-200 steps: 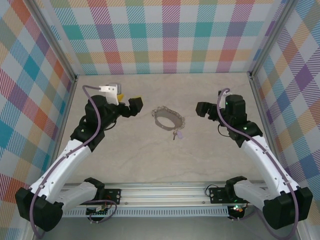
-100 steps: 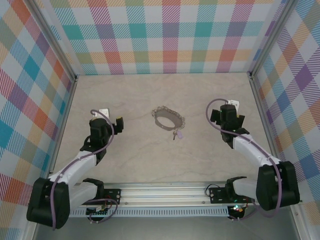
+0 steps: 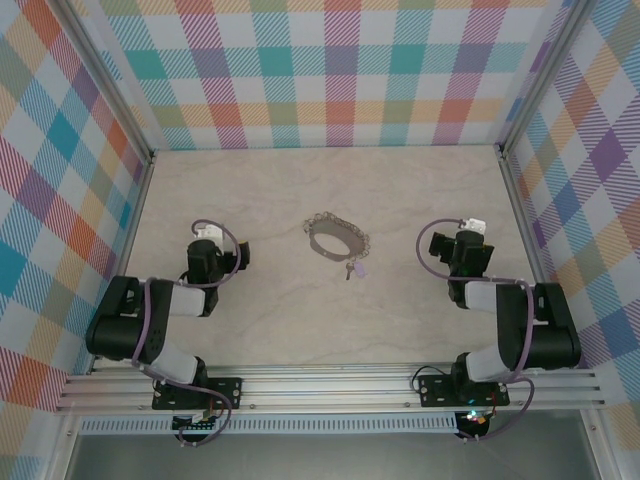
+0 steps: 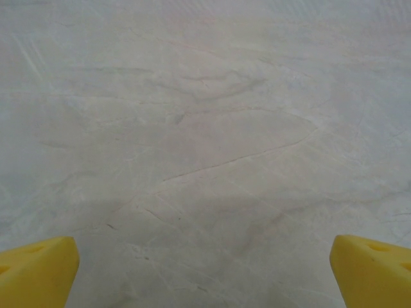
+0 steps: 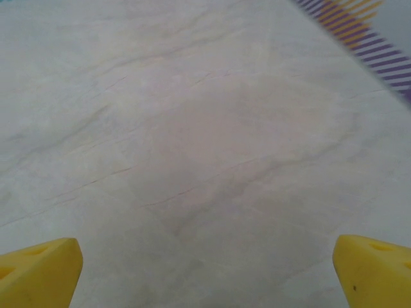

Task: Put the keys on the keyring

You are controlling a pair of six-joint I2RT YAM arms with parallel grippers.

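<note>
Top external view: the keyring (image 3: 322, 239) lies mid-counter (image 3: 300, 325) between the arms, with the key (image 3: 356, 268) at its near-right edge. The left pincer (image 3: 240, 258) and right pincer (image 3: 438, 248) are spread wide, holding nothing. The right looks nearer the key, whose long axis is too small to read.

The keyring (image 3: 330, 243), a thin silver-grey hoop edged with small chain-like loops, is rested on the worktop (image 3: 300, 320). The tiny lilac-headed key (image 3: 354, 268) is seen just beside the keyring's near-right edge.
</note>
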